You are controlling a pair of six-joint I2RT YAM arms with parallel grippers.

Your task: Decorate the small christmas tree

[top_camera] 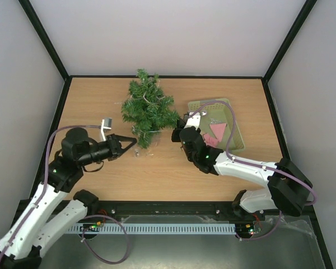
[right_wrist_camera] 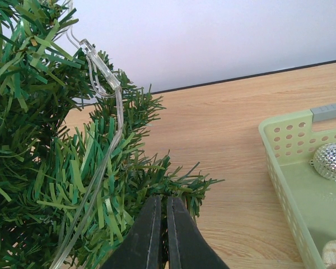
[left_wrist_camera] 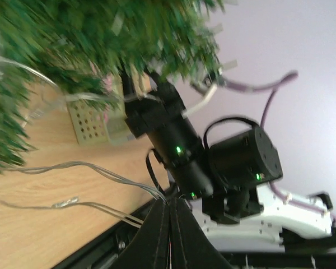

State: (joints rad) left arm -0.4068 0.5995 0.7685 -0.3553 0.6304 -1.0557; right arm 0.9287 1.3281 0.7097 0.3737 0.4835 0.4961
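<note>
Small christmas tree, dark green and bristly, stands mid-table beside the pale green plastic basket. My left gripper is pinched tight on the clear light-string wire. The right gripper is closed at the low branches, and I can't tell if it holds anything. I'd feed slack gently to avoid toppling the tree.

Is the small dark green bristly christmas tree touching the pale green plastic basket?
Apart. The right wrist view shows wooden table between the branch tips of the small christmas tree and the rim of the pale green plastic basket.
</note>
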